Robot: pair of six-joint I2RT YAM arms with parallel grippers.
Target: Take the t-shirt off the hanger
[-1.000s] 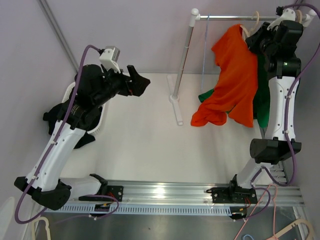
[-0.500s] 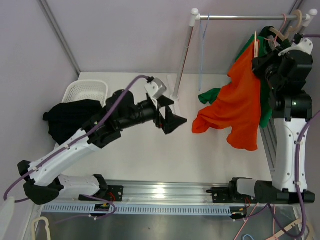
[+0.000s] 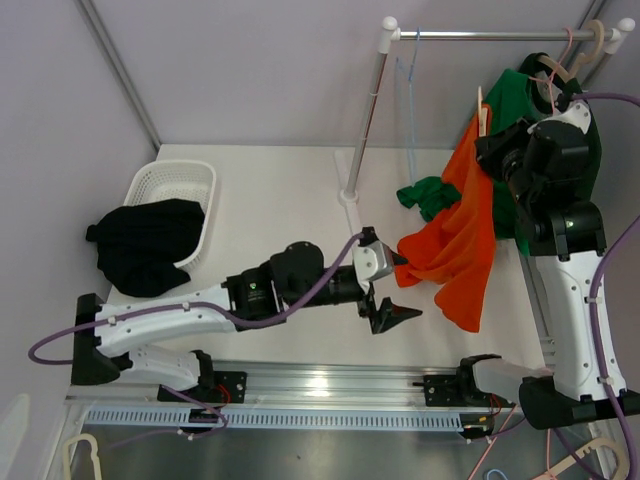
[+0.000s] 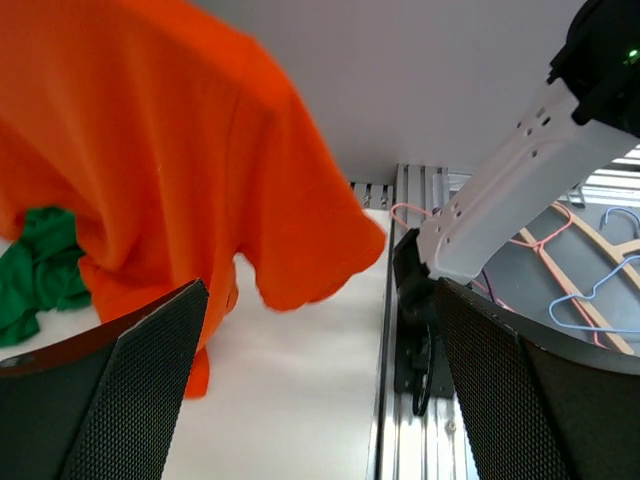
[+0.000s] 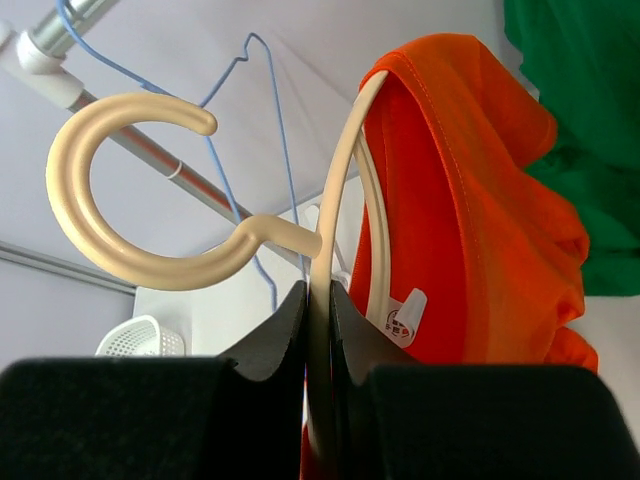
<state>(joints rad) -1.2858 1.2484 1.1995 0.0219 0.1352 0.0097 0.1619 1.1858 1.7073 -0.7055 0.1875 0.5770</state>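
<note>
We grip the cream hanger with the right gripper, fingers pinched on its shoulder bar beside the hook. The orange t-shirt hangs from it at the right of the table, its hem draped low. The left gripper sits just beside that hem, fingers spread wide around nothing. Next, we judge, it should close on a thick fold of hem, not a thin edge, then draw it down and left while the right arm steadies the hanger. At the far left, a black garment spills from the white basket over its near rim.
</note>
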